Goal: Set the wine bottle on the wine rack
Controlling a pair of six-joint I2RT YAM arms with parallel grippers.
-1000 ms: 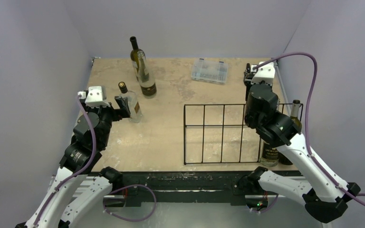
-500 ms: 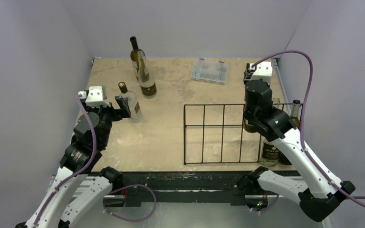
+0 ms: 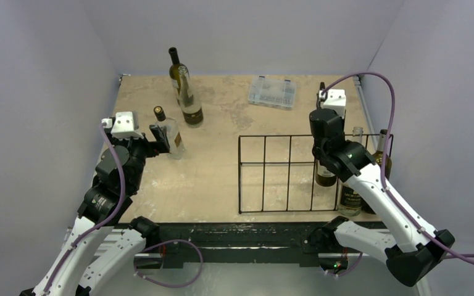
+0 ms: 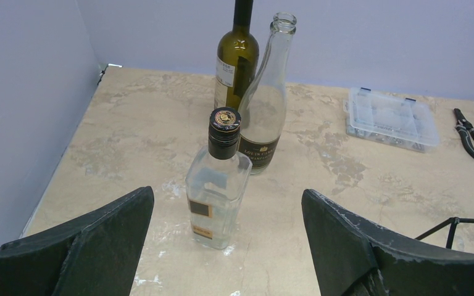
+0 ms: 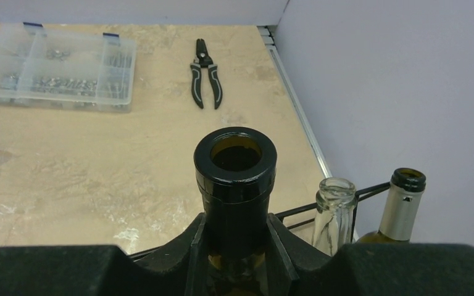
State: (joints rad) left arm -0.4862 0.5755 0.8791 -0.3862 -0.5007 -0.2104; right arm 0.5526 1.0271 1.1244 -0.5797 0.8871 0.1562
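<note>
1. The wine bottle [image 5: 236, 161] is standing upright, its open dark neck being pinched by the right hand [image 5: 237, 246], whose fingers are pressing in on both sides.
2. In the top view its body [image 3: 326, 176] is showing at the right part of the wine rack [image 3: 278, 163]. Whether its base is touching the surface [image 3: 216, 179] cannot be told.
3. Compared with a second ago, the right arm is reaching lower down. The bottle, then hidden under the arm, is now showing.
4. Just at 3 o'clock of it, a clear bottle [image 5: 336, 192] and a foil-topped bottle [image 5: 405, 196] are crowding the rack's right end.
5. Toward 12 o'clock, pliers [image 5: 205, 73] and a compartment box [image 5: 58, 68] are lying on the surface.
6. The left hand [image 4: 227, 203] is sitting unchanged, fingers spread wide, facing a square bottle [image 4: 217, 197].
7. Beyond that, at 12 o'clock, a green bottle [image 4: 236, 58] and a tall clear bottle [image 4: 266, 105] are standing together.
</note>
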